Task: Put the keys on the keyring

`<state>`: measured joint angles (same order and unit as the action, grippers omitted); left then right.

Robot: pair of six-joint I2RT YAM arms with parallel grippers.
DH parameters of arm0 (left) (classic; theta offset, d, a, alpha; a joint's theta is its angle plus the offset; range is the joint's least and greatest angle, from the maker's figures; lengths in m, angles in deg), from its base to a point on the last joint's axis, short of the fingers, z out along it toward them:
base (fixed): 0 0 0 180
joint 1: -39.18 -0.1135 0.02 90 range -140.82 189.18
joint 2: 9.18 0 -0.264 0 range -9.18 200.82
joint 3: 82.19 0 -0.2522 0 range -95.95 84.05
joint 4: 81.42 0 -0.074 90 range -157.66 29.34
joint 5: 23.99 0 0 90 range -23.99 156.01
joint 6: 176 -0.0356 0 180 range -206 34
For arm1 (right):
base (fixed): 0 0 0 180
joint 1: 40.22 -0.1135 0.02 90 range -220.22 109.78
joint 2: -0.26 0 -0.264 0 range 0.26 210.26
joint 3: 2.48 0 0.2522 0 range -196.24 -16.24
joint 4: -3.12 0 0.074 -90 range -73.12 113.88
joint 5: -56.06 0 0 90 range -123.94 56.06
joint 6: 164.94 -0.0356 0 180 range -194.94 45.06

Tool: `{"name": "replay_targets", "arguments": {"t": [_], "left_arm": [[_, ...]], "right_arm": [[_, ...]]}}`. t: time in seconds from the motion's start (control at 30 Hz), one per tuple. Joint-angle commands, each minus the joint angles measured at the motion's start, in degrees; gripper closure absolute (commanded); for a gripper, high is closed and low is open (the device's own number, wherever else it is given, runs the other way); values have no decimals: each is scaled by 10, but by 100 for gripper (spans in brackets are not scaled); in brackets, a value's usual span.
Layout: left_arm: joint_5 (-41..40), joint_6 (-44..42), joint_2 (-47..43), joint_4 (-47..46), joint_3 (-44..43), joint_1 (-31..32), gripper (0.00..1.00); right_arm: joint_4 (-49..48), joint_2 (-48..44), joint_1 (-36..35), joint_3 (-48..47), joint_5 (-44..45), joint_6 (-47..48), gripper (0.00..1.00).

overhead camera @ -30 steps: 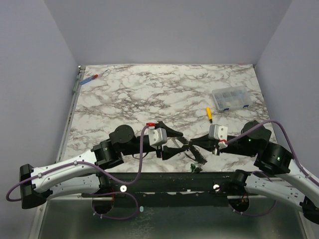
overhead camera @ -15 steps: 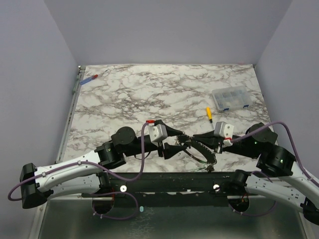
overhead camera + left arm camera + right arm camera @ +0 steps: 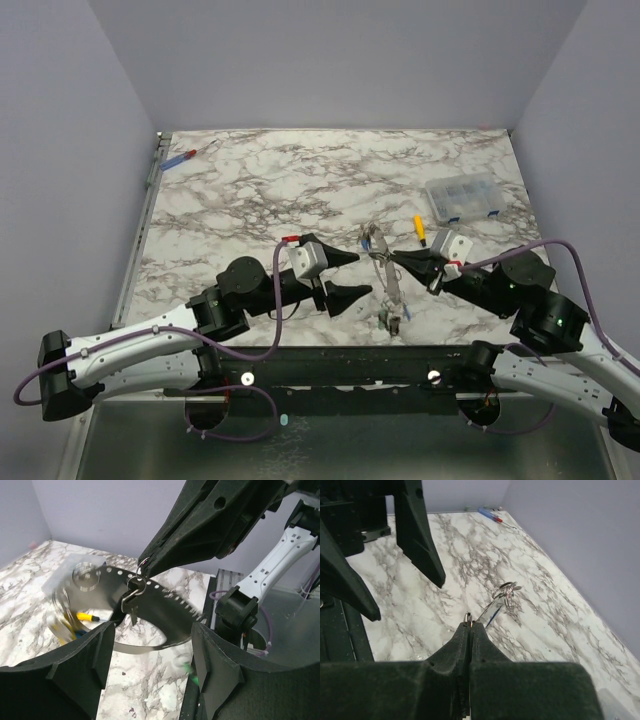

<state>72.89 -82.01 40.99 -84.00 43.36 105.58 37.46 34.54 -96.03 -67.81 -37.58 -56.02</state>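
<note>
My right gripper (image 3: 393, 257) is shut on the keyring (image 3: 388, 287), a thin silver-grey loop that hangs edge-on above the table. In the left wrist view the keyring (image 3: 165, 612) is a blurred band under the right gripper (image 3: 144, 566), with a small key (image 3: 131, 605) hanging at the tips. Keys (image 3: 391, 320) hang at the loop's lower end, and one has a green cap (image 3: 191, 673). A blue-capped key (image 3: 495, 613) and small rings (image 3: 507, 590) show past my shut right gripper (image 3: 469, 625). My left gripper (image 3: 363, 275) is open and empty, left of the loop.
A clear compartment box (image 3: 462, 198) stands at the right. A yellow-handled screwdriver (image 3: 420, 228) lies just behind the right gripper. A red-and-blue screwdriver (image 3: 180, 158) lies at the far left corner. The black rail (image 3: 330, 365) marks the table's near edge.
My right gripper has moved up and away from the near edge with the keyring, which swung upright. My left gripper has barely moved and is apart from the loop.
</note>
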Motion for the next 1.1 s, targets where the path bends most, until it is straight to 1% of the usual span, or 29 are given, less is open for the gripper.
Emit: {"name": "replay_targets", "arguments": {"t": [0.0, 0.1, 0.13, 0.2, 0.23, 0.33, 0.5, 0.7, 1.07], "left_arm": [[-51, 19, -25, 7, 15, 1, 33], [-65, 24, -19, 12, 19, 1, 35], [-77, 24, -16, 12, 19, 2, 36], [-76, 14, -10, 12, 18, 2, 36], [-70, 3, -8, 11, 17, 2, 36], [-12, -36, 2, 11, 13, 2, 37], [13, -67, 28, 12, -2, 1, 40], [26, -75, 52, 11, -15, 1, 40], [31, -68, 70, 2, -29, 1, 41]], "right_arm": [[-54, -3, -1, 9, 67, -12, 99], [-61, -7, -1, 13, 67, -18, 99], [-62, -9, -1, 13, 61, -20, 99], [-62, -13, -1, 14, 46, -25, 99], [-63, -16, -1, 16, 41, -28, 99], [-64, -24, -1, 20, -5, -33, 99], [-58, -27, -1, 25, -46, -40, 99], [-54, -27, -1, 23, -80, -46, 99], [-55, -20, -1, 24, -102, -47, 99]]}}
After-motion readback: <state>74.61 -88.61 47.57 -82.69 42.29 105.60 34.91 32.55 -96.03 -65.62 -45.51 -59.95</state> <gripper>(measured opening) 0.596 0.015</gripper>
